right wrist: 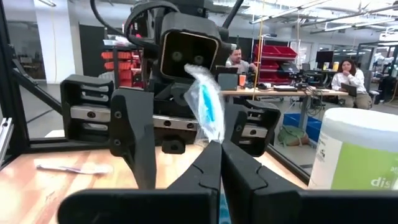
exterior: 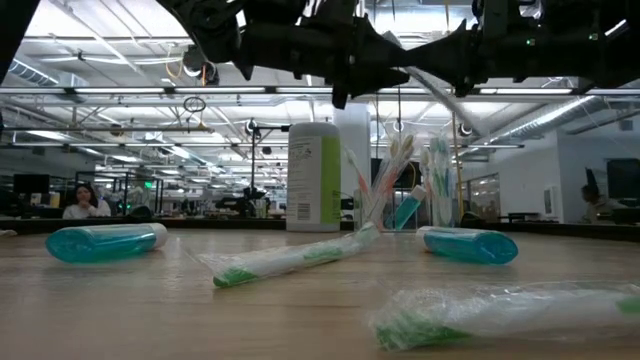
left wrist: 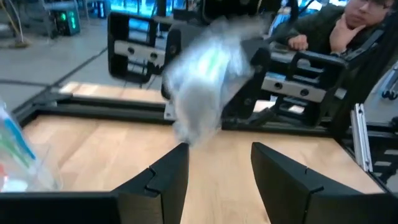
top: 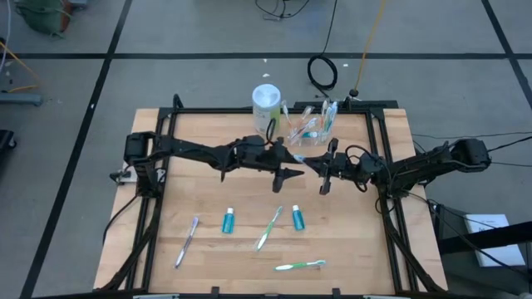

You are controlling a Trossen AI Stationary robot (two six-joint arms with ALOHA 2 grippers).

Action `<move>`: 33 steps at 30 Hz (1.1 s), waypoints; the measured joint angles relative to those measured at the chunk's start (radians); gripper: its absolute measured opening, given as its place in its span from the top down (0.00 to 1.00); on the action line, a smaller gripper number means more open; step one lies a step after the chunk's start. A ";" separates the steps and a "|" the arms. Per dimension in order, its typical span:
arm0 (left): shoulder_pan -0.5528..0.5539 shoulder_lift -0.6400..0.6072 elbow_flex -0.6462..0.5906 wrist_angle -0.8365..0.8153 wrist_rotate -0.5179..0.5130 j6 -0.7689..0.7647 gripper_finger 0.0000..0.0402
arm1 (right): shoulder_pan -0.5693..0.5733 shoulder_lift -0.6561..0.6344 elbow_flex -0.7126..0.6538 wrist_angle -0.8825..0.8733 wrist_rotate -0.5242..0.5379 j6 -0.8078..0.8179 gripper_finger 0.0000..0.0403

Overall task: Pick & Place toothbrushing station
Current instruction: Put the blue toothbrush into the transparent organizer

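Right fingers (right wrist: 219,163) pinching crinkly wrapped toothbrush (right wrist: 205,106), left fingers (left wrist: 217,180) parted

Table (top: 208,191) viewed from overhead; seen level from its surface; wrist views face each other closely.

Bare wood (top: 241,195) mid-table — bottle (top: 266,100) (upright) and station (top: 312,129) behind.
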 joint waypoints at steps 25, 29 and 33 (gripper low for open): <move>0.015 -0.001 0.000 0.042 -0.046 -0.049 0.56 | 0.000 0.000 0.000 -0.002 0.003 0.000 1.00; 0.015 -0.001 0.000 0.042 -0.046 -0.007 0.56 | 0.000 0.000 0.000 -0.001 0.003 0.000 1.00; 0.015 -0.001 0.000 0.042 -0.046 -0.005 0.56 | 0.000 0.000 0.000 -0.001 0.003 0.000 1.00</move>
